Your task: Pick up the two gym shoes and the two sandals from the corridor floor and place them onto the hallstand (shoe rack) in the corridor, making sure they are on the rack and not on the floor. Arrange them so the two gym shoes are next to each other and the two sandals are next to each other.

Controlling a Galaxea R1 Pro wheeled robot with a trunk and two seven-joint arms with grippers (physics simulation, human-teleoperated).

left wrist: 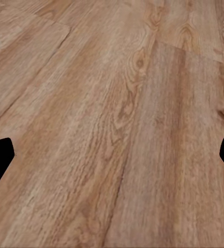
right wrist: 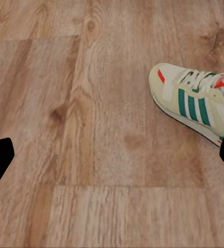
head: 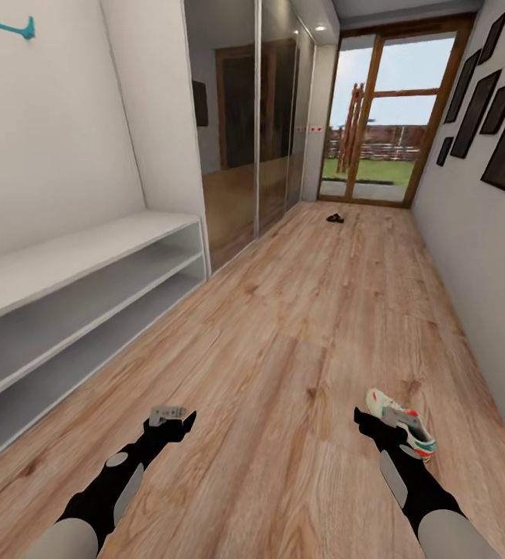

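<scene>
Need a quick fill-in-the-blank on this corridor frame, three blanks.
1. The gym shoe lies on the ____ beside the right end effector.
2. Its side stripes are ____.
3. The dark sandal lies near the glass ____ at the corridor's far end.

Missing words: floor; green; door

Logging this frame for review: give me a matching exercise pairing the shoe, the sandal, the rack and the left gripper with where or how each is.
Things:
1. shoe
2. sandal
3. rack
4. left gripper

Places or states:
A. far down the corridor near the glass door
B. along the left wall, shelves bare
C. open over bare floor
D. on the floor beside the right gripper

Pairs: 1-D, 2-A, 3-B, 4-C
</scene>
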